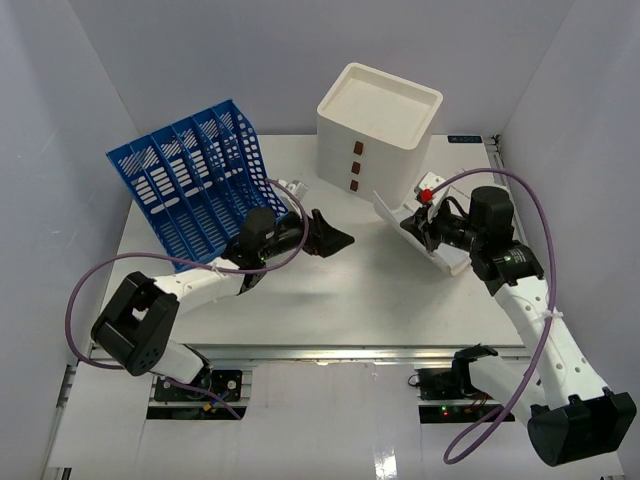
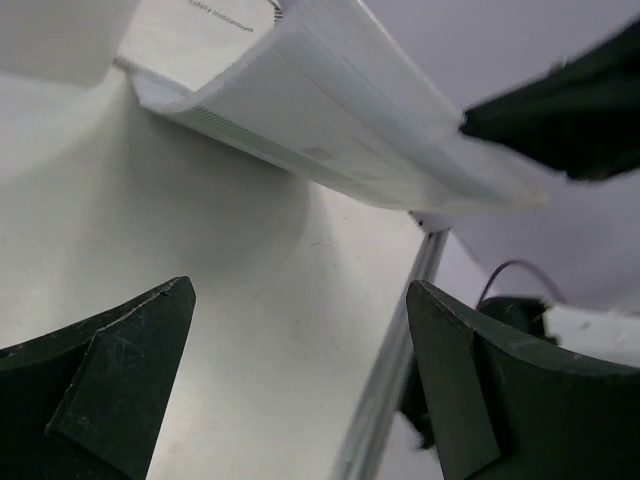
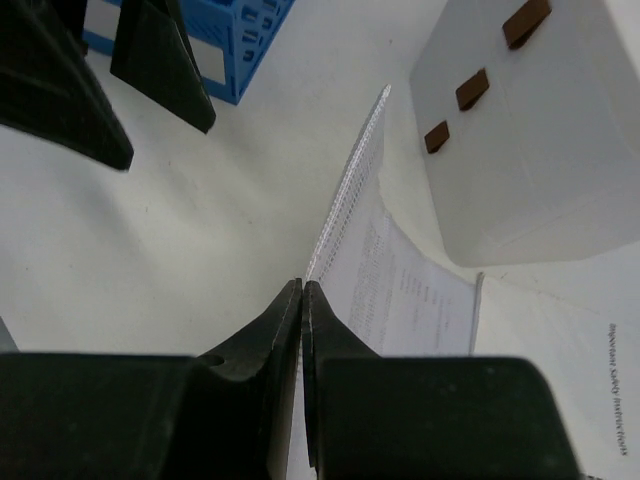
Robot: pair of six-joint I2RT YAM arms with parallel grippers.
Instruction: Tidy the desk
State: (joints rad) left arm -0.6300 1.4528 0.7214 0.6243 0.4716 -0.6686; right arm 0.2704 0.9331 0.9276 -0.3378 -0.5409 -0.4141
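The white desk [image 1: 380, 290] has a silver rail [image 1: 350, 349] along its near edge. My right gripper [image 1: 422, 226] is shut on the edge of a white stack of printed papers [image 1: 392, 211] and holds it tilted above the desk, in front of the drawer box. In the right wrist view the jaws [image 3: 302, 285] pinch the stack [image 3: 400, 290]. My left gripper [image 1: 338, 238] is open and empty at mid-desk, pointing at the papers. In the left wrist view it [image 2: 300, 285] faces the stack [image 2: 330, 110] over bare desk [image 2: 200, 260].
A blue file rack [image 1: 195, 175] leans at the back left, just behind my left arm. A cream three-drawer box [image 1: 378, 125] stands at the back centre, close to the papers. White walls close in the left, right and back sides.
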